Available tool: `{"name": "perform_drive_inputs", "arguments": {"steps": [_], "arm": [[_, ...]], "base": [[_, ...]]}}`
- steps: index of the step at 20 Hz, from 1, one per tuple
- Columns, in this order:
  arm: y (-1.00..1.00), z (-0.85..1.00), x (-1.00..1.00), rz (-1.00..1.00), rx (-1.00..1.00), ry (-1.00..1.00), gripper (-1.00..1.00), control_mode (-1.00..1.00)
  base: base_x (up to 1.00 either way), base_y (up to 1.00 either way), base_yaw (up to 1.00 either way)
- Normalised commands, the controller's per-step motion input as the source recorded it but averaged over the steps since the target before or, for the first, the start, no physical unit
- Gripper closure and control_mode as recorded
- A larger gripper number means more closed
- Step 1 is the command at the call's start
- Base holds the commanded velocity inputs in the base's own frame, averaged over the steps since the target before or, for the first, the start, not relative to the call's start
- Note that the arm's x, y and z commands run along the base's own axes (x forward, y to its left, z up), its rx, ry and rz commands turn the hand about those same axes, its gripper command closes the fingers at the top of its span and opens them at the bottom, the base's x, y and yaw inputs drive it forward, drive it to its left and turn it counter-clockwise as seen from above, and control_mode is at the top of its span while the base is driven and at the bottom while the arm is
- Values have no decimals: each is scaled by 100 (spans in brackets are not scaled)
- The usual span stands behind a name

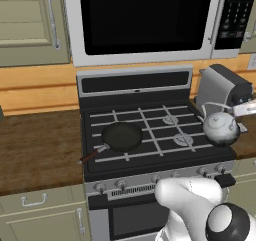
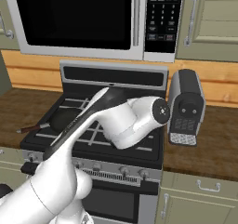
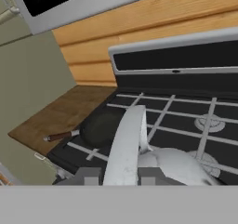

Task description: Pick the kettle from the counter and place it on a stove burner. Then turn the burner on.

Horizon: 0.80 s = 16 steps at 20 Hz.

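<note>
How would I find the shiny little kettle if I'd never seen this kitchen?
Find the black stove under the big microwave. Look at its right edge, in front of the grey coffee machine: the kettle hangs there, its thin wire handle pinched in the gripper. It is round and mirror-silver, unlike the flat black frying pan on the left.

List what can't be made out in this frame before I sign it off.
- Kettle underside: in the left base view, whether it touches the grate can't be told.
- Gripper: in the hand view the kettle's handle hides the fingertips' contact.
- Right-hand burners: in the right base view the arm covers them.
- Stove knobs: too small to read settings.
- Frying pan: partly behind the arm.
</note>
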Motion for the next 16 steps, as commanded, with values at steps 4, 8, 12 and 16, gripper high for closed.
{"name": "perform_drive_inputs", "arguments": {"steps": [4, 8, 12, 16], "arm": [[42, 0, 69, 0, 0, 24, 100, -100], [24, -4, 77, 0, 0, 25, 100, -100], [4, -28, 62, 0, 0, 9, 100, -100], [0, -24, 64, 0, 0, 6, 100, -100]], "base": [[0, 0, 0], [0, 0, 0], [0, 0, 0], [0, 0, 0]]}}
